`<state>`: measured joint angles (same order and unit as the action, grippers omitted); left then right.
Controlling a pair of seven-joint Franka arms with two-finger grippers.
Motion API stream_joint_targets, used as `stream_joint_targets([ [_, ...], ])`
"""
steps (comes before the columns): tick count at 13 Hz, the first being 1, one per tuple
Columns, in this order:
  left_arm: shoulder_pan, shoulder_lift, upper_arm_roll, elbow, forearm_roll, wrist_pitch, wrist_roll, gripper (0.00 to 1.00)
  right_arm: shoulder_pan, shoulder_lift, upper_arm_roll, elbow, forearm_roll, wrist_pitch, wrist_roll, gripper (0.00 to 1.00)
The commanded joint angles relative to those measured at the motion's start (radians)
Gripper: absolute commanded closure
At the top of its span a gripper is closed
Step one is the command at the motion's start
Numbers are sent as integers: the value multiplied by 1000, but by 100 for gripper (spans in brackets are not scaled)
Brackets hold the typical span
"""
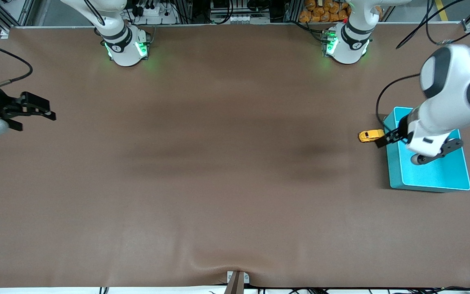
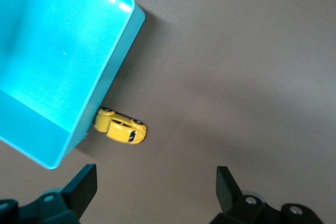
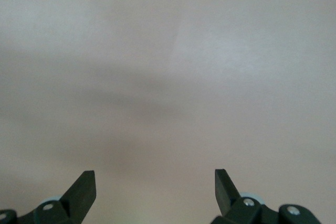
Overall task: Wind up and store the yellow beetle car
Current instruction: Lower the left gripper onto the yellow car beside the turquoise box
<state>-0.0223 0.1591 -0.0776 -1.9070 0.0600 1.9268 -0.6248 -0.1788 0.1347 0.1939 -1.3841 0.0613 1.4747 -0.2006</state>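
The teal bin [image 2: 58,51] is showing smooth, glossy plastic walls that are catching highlights. Just beside the bin, the yellow beetle car [image 2: 121,128] is gleaming with shiny paint. Under the bin, the brown table cover [image 1: 218,163] is looking matt and faintly creased.

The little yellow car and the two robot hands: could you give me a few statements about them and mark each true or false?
1. The car lies inside the bin. False: it sits on the table, right beside the bin's outer wall.
2. The left gripper is open and holds nothing. True.
3. The right gripper grips the car. False: it waits open over bare table at the right arm's end.
4. The bin is teal and has nothing visible in it. True.
5. The car lies on its roof. False: it stands on its wheels.
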Motion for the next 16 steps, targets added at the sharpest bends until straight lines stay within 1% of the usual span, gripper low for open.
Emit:
stream_joint_targets([
  [1,16,52,-1,-64,23,121,-140,0,5,-111,-8,-94,-38,96,56,0],
  [3,27,79,-1,-81,23,129,-190,0,-2,-127,-14,-102,-40,104,55,0],
  [4,44,95,-1,-99,23,129,-208,0,-5,-157,-19,-116,-40,96,55,0],
  [6,64,137,-1,-106,21,139,-289,0,-21,-199,-18,-189,-38,127,58,0],
  [8,67,160,-1,-130,21,178,-440,0,-31,-227,-18,-248,-26,137,61,0],
  [10,77,172,1,-165,21,230,-554,0,-30,-219,-13,-243,-24,118,146,0],
  [12,105,174,1,-196,21,283,-640,0,-27,-216,-13,-243,-24,116,152,0],
  [13,111,175,2,-207,23,308,-671,0,-25,-214,-13,-243,-24,118,150,0],
  [16,146,175,4,-221,23,313,-702,0,-24,-213,-13,-242,-24,122,141,0],
])
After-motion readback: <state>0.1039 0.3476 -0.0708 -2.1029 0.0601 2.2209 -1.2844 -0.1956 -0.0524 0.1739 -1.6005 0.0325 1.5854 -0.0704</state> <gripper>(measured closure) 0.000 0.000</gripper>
